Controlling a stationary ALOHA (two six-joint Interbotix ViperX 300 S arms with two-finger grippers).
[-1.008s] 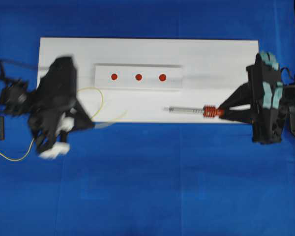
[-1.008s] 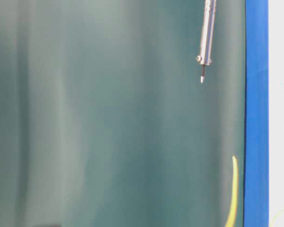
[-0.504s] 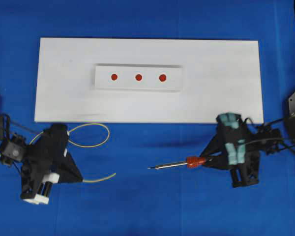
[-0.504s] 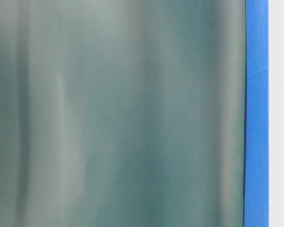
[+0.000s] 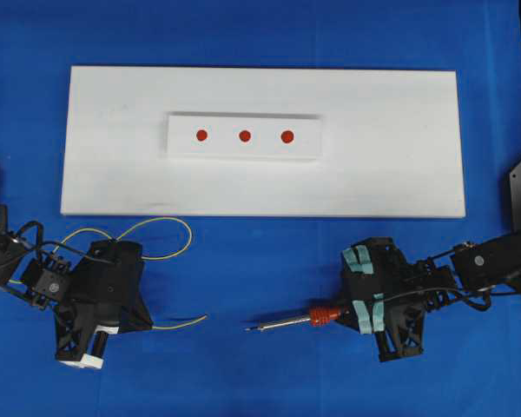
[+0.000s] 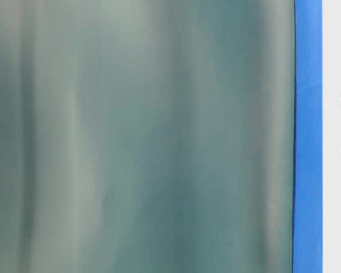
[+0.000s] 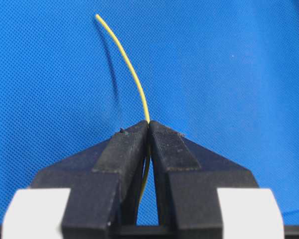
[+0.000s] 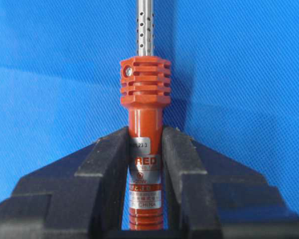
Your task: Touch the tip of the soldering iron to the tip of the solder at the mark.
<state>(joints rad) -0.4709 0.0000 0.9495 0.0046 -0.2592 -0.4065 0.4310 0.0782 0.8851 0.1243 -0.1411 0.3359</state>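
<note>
Both arms now sit lower in the overhead view than a second ago, off the white board (image 5: 260,187) and over the blue worktop (image 5: 260,382), so the table-level view no longer catches either tool. Left gripper (image 7: 149,124) has its jaws pinched on the solder (image 7: 132,74), whose free end curves toward the middle. Right gripper (image 8: 145,137) has its jaws clamped on the soldering iron (image 8: 145,89), its tip well apart from the solder's end and the red marks (image 5: 244,135).
</note>
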